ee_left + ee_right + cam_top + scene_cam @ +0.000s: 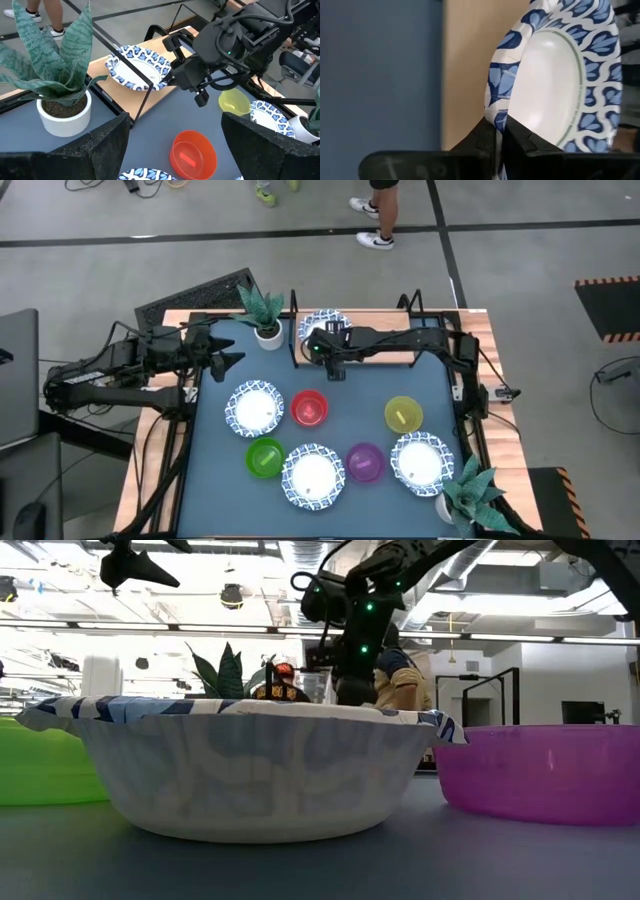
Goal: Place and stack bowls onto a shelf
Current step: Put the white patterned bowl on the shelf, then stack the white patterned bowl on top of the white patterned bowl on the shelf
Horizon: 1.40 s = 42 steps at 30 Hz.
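My right gripper reaches over the table's far middle and is shut on a white bowl with a blue patterned rim at the left end of the wooden shelf. My left gripper hovers open above the table's far left, touching nothing. Three more blue-rimmed bowls stand on their bases on the tabletop. So do the red, yellow, green and purple bowls. My right gripper pinches the blue-rimmed bowl by its rim on the side facing the table's near edge, one finger on the outer wall and one inside. The fingers come slanting from the near right. The bowl sits roughly level just over the board; whether its base rests there, I cannot tell.
A potted plant stands just left of the shelf, another at the near right corner. The shelf's thin black frame rises beside the held bowl. The board right of that bowl is bare. A person's feet show beyond the table.
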Motion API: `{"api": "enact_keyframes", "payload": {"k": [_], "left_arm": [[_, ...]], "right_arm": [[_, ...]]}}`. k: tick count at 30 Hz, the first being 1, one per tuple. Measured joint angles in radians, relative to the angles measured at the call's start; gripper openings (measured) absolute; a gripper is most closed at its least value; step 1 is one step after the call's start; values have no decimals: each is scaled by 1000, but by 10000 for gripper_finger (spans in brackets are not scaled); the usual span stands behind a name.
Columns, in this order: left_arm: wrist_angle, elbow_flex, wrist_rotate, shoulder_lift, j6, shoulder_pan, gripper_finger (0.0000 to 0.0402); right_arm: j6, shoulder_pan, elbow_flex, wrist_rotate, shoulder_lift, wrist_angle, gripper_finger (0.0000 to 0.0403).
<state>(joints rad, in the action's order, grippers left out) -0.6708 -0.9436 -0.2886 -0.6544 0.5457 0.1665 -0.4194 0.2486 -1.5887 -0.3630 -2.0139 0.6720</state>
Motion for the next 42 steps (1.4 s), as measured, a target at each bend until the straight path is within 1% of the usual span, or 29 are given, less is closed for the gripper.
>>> {"api": "enact_keyframes", "payload": {"k": [4, 8, 13, 18, 21, 26, 28, 30, 32, 34, 36, 40, 42], "left_arm": [[0, 0, 0, 0, 0, 0, 300], [0, 0, 0, 0, 0, 0, 300], [0, 0, 0, 0, 0, 0, 300], [-7, 0, 1, 0, 0, 0, 300], [-17, 0, 1, 0, 0, 0, 300], [-19, 0, 1, 0, 0, 0, 300], [-19, 0, 1, 0, 0, 0, 300], [-19, 0, 1, 0, 0, 0, 300], [-19, 0, 1, 0, 0, 0, 300], [-20, 0, 1, 0, 0, 0, 300], [-20, 0, 1, 0, 0, 0, 300], [-21, 0, 1, 0, 0, 0, 300], [-21, 0, 1, 0, 0, 0, 300]], "right_arm": [[12, 7, 0, 53, 4, 0, 62], [37, 10, 0, 58, 4, 1, 82], [51, 10, -6, 90, 4, 16, 134], [56, 11, -52, 131, 4, 64, 195], [75, 3, -97, 131, 4, 99, 217], [80, -15, -209, 131, 5, 186, 222], [79, -30, -250, 147, 5, 210, 221], [81, -49, -291, 208, 5, 225, 220], [81, -73, -327, 309, 5, 226, 220], [70, -103, -345, 407, 5, 206, 220], [33, -139, -346, 470, 5, 169, 220], [-102, -209, -344, 497, -3, 123, 220], [-177, -240, -325, 497, -2, 56, 220]]}}
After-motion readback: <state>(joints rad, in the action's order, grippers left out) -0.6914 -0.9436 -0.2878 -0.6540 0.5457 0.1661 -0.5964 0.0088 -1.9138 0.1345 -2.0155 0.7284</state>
